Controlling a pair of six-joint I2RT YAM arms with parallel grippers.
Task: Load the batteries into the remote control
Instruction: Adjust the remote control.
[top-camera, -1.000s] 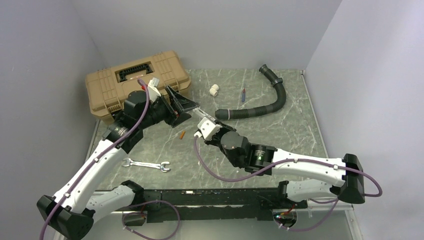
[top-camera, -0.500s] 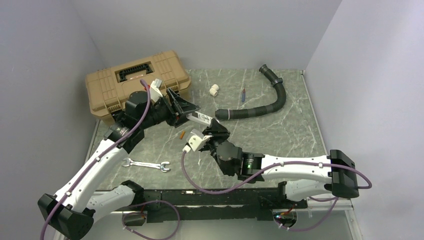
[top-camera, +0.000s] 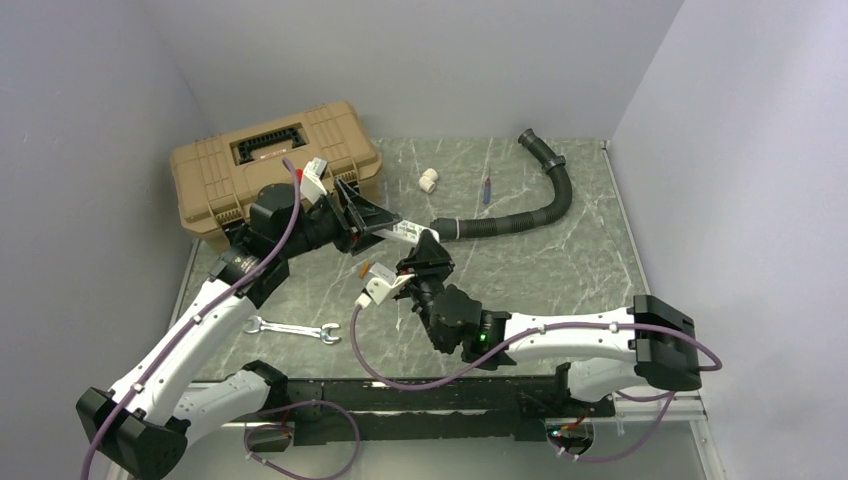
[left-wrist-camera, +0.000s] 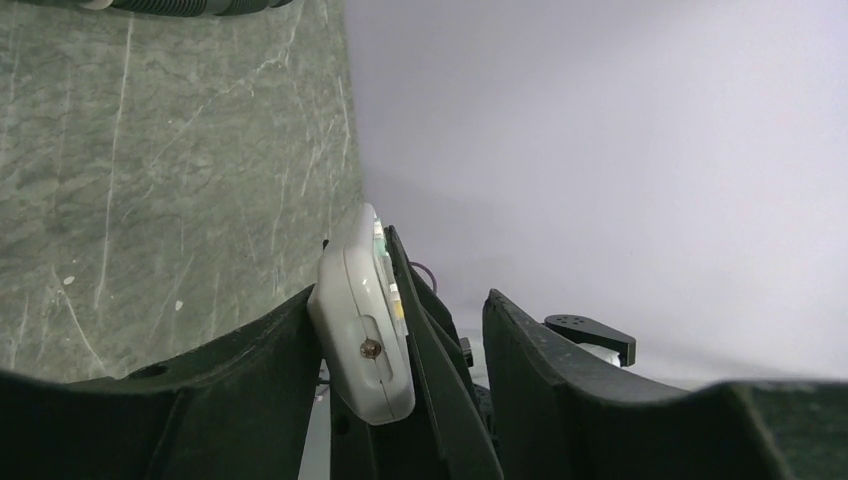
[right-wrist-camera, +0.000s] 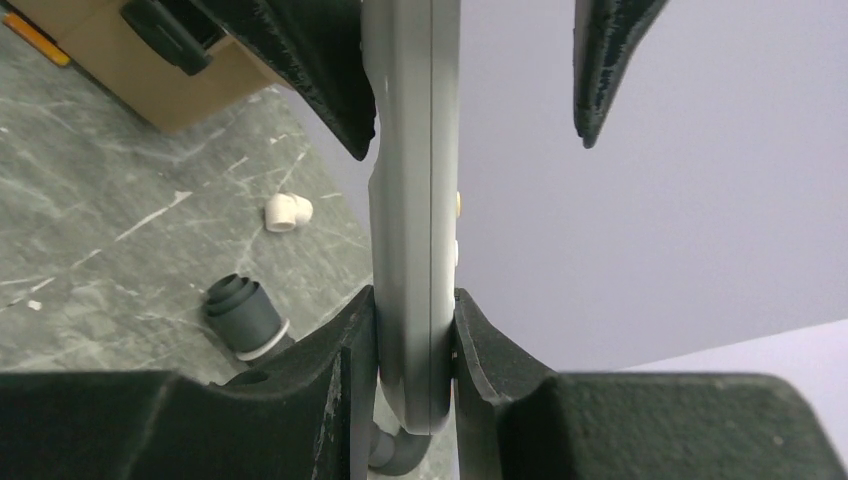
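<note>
I judge the job to be at an early stage: the only battery (top-camera: 365, 268) I can find lies loose on the table (top-camera: 560, 260), just beside the right wrist's white camera housing. I see no second cell anywhere. The remote control (top-camera: 405, 232) is off the table, carried in the air between the two arms in front of the tan toolbox (top-camera: 275, 160). Both wrist views show it edge-on, so I cannot tell whether its battery recess is open or has anything in it. By my reckoning all the loading is left to do: steady the remote, expose the recess, then pick up and seat the cells. The right gripper (right-wrist-camera: 412, 320) has its two fingers pinched hard on the remote's faces near one end, a firm grip with no gap on either side. The left gripper (left-wrist-camera: 400, 300) straddles the other end about half open. One finger lies against the remote's back and the other stands clear of its button side, so it does not yet have hold of it. The left arm rises from its base and reaches forward, its wrist turned towards the centre, level with the toolbox front. The right arm lies low across the table, its forearm running left and its wrist bent up and away from me. A silver wrench (top-camera: 293, 329) lies near the left arm, and a black corrugated hose (top-camera: 520, 215) curves behind the remote.
</note>
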